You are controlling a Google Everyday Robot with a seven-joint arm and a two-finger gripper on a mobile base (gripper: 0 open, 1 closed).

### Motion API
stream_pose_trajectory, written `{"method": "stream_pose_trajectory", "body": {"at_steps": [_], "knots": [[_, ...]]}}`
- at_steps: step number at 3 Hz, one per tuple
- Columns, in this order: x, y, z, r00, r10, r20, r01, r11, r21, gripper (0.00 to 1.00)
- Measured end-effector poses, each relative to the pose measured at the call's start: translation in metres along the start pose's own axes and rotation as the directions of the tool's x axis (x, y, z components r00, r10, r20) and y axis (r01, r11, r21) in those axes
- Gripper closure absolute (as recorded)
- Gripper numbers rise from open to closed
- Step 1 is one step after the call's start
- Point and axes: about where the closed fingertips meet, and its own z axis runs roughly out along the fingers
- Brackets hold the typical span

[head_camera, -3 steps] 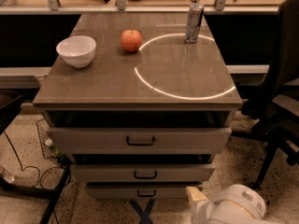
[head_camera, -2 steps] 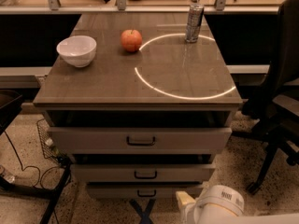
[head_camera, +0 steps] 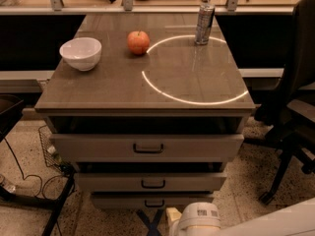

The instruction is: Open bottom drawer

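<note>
The bottom drawer (head_camera: 115, 200) sits closed, lowest under the bench (head_camera: 118, 85). The pincer (head_camera: 178, 219) hangs low, just right of the drawer's handle (head_camera: 154, 203); whether it is open or closed cannot be told. Likely the approach step: next it must line up on that handle.

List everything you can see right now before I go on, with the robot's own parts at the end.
cabinet: one, brown top, centre of view
bowl: one, white, left on the cabinet top
apple: one, red, right of the bowl
can: one, silver, back right of the top
light ring: one, white, reflected on the right half of the top
top drawer: one, grey-beige, under the top
middle drawer: one, grey-beige, below that
bottom drawer: one, grey-beige, lowest, dark handle at centre
chair: one, black, right edge
cables: several, black, floor at left
arm: one, white, bottom edge
gripper: one, pale, just below and right of the bottom drawer's handle
</note>
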Motion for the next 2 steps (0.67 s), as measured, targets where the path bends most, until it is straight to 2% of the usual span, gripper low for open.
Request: {"method": "stream_pose_trajectory", "body": {"at_steps": [1,2], "knots": [[-0.014,-0.023,0.032,1.0,-0.01,0.011,0.01,0.9999,0.004,0.0],[-0.033,-0.042,0.074,0.999,-0.04,0.035,0.041,0.999,-0.018,0.0]]}}
